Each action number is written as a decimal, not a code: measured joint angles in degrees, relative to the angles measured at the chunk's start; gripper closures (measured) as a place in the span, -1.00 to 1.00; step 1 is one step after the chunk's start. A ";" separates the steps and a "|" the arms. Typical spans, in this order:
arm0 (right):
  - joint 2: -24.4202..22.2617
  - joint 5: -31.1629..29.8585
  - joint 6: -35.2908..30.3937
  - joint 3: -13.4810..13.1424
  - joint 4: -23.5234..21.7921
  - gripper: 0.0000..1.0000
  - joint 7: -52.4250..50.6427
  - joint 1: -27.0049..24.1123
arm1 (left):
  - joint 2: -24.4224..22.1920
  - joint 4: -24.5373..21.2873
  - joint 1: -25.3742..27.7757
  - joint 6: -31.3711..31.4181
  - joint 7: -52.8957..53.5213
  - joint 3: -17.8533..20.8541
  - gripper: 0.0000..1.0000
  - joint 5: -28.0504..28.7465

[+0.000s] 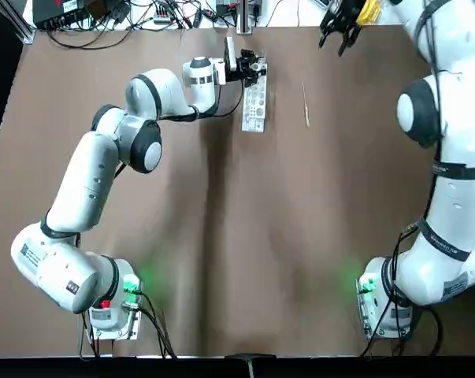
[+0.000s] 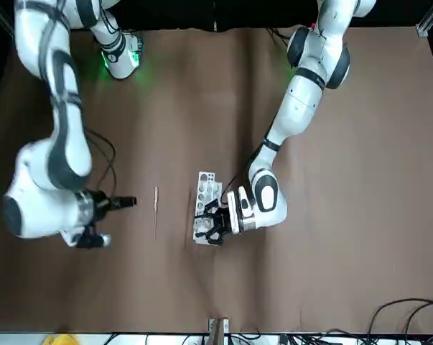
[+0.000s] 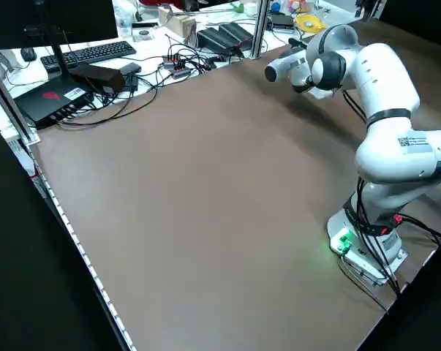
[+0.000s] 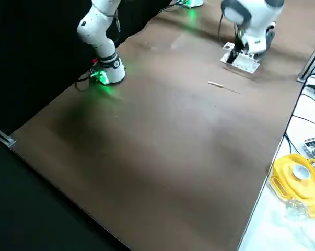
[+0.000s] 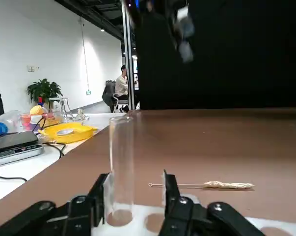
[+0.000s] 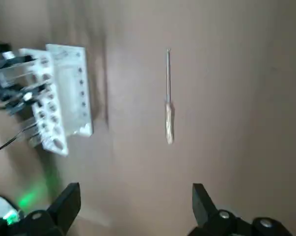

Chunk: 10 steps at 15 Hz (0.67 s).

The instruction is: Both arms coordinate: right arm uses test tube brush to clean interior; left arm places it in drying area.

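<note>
A clear glass tube [image 5: 121, 167] stands upright in a hole of the white rack, the drying area [image 1: 254, 106] [image 2: 205, 200] [image 6: 64, 98]. My left gripper [image 5: 135, 196] [image 1: 249, 67] is open around the tube, which sits close to one finger with a gap to the other. The test tube brush [image 1: 306, 104] [image 6: 168, 101] [image 2: 156, 208] [image 4: 223, 87] lies flat on the brown table, right of the rack. My right gripper [image 6: 133, 206] [image 1: 335, 38] hangs open above the table's far edge, beyond the brush, holding nothing.
Cables, a keyboard and boxes [image 3: 96, 55] crowd the bench beyond the table's far edge. A yellow dish [image 4: 298, 175] sits off the table on the right. The arm bases [image 1: 111, 303] [image 1: 387, 303] stand at the near edge.
</note>
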 joint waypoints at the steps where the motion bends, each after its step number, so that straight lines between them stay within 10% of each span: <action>1: -2.22 -1.01 -1.97 -0.60 0.45 -1.00 0.49 0.08 | 0.01 0.02 0.00 0.00 0.00 0.01 -0.06 0.00; 10: -16.44 -15.69 -11.79 -1.23 0.62 -1.00 3.52 2.10 | 0.02 0.50 0.00 0.03 0.02 0.67 0.00 -0.01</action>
